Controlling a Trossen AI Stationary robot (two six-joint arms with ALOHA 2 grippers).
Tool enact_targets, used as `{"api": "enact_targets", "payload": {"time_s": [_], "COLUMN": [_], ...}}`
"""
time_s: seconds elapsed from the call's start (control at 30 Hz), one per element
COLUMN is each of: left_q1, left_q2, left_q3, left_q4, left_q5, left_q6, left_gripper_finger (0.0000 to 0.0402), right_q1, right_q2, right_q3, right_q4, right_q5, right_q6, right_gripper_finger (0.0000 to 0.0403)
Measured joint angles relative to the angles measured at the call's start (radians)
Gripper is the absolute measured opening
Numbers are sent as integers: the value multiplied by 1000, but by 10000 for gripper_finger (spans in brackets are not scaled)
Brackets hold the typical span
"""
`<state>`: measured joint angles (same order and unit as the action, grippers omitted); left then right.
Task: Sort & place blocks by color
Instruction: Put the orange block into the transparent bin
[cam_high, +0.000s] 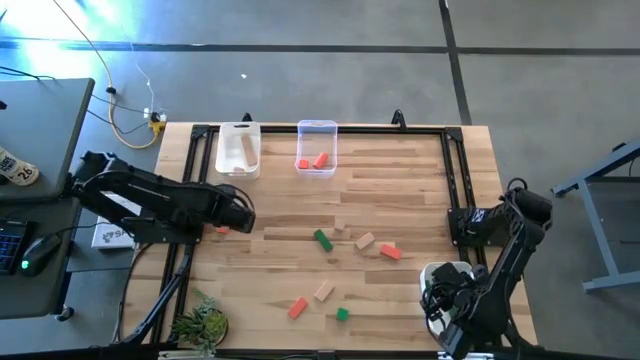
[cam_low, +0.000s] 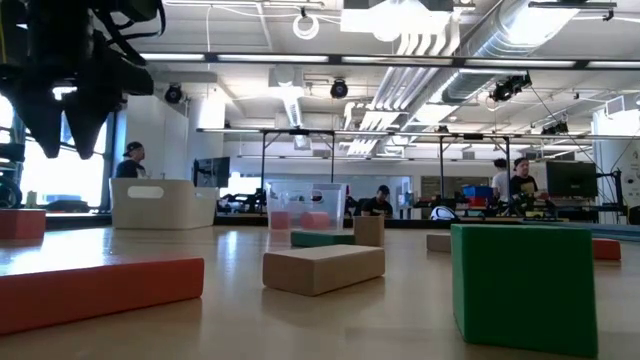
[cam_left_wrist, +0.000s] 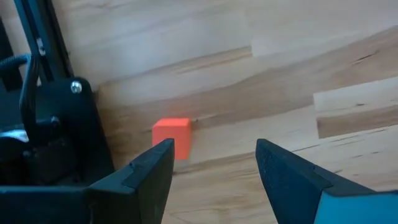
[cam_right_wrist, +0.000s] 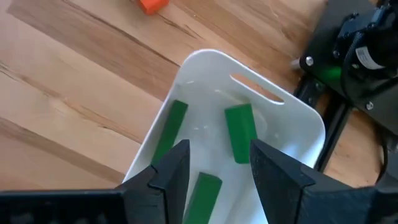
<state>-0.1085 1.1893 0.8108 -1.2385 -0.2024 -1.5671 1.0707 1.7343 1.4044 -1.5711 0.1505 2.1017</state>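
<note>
Spanning the whole work area, the wooden counter (cam_high: 400, 190) carries scattered blocks near its middle: a green bar (cam_high: 322, 240), plain wood pieces (cam_high: 364, 241), a red-orange bar (cam_high: 390, 252), a second red-orange bar (cam_high: 297, 308) and a green cube (cam_high: 342, 314). At the far edge, a white tub (cam_high: 238, 150) holds one plain bar; the clear tub (cam_high: 316, 147) beside it holds red-orange pieces. My right gripper (cam_right_wrist: 214, 165) hangs over another white tub (cam_right_wrist: 298, 112) containing three green bars (cam_right_wrist: 239, 132), jaws spread. My left gripper (cam_left_wrist: 211, 165) hangs well above the table near a red-orange cube (cam_left_wrist: 172, 135), jaws spread, not touching it.
</note>
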Motion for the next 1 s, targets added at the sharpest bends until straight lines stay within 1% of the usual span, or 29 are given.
{"api": "enact_targets", "payload": {"time_s": [0.17,0.37,0.57,1.0], "left_q1": [-49,-85,-85,-26], "left_q2": [37,26,22,120], "left_q3": [-34,-90,-100,-99], "left_q4": [11,12,12,18], "left_q5": [27,46,45,69], "left_q6": [-61,-130,-146,-116], "left_gripper_finger": [213,213,213,213], "right_q1": [0,0,-4,-37], "right_q2": [0,0,0,0], "right_q3": [0,0,0,0], "right_q4": [0,0,0,0], "right_q5": [1,6,7,42], "right_q6": [-16,-38,-37,-53], "right_gripper_finger": [154,154,154,154]}}
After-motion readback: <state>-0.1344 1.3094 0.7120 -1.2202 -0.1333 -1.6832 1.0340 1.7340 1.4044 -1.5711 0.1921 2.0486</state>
